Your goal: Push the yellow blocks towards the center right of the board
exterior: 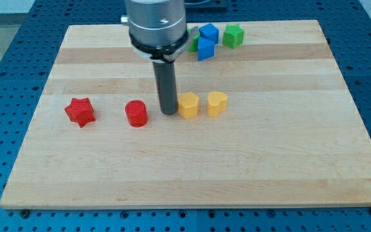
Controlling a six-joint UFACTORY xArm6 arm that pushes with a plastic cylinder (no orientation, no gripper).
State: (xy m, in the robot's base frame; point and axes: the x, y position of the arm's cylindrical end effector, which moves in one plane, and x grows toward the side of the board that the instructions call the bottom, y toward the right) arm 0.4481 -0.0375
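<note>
No pincer here, just my tip (pixel 168 112), down on the wooden board (pixel 288 161), touching the left face of the yellow plastic pentagon-like block (pixel 188 105). The yellow heart-shaped block (pixel 216 103) sits just beside it on the right, both near board centre. Likely light, rigid and slippery; push each left face dead-centre or they'll spin off. Red cylinder (pixel 136 113) sits just left of the tip.
</note>
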